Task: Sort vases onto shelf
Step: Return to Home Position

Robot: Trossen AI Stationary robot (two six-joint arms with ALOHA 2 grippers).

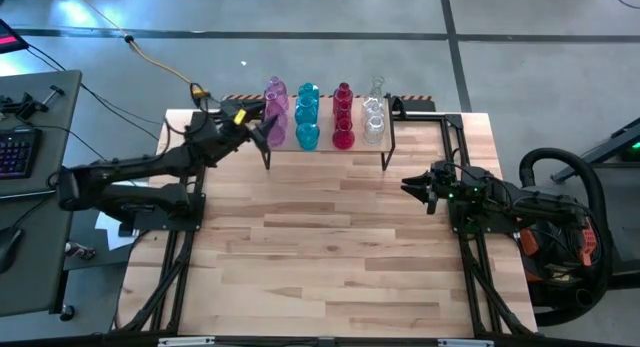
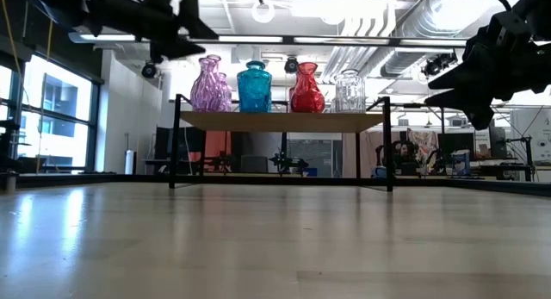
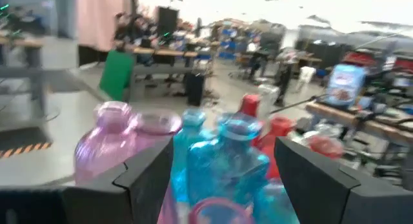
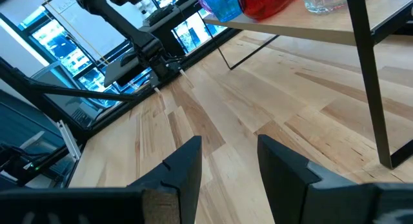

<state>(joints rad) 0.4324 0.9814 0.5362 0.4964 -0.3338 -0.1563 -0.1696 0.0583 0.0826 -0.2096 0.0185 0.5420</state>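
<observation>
All vases (image 2: pixel 255 88) are sitting on the shelf (image 2: pixel 284 121), so only left gripper (jaws spread, empty) is needing to pull back home.

Overhead looks straight down, low looks level; both share the shelf (image 2: pixel 280 121).

No readable text, labels, brands or numbers on anything in view.
</observation>
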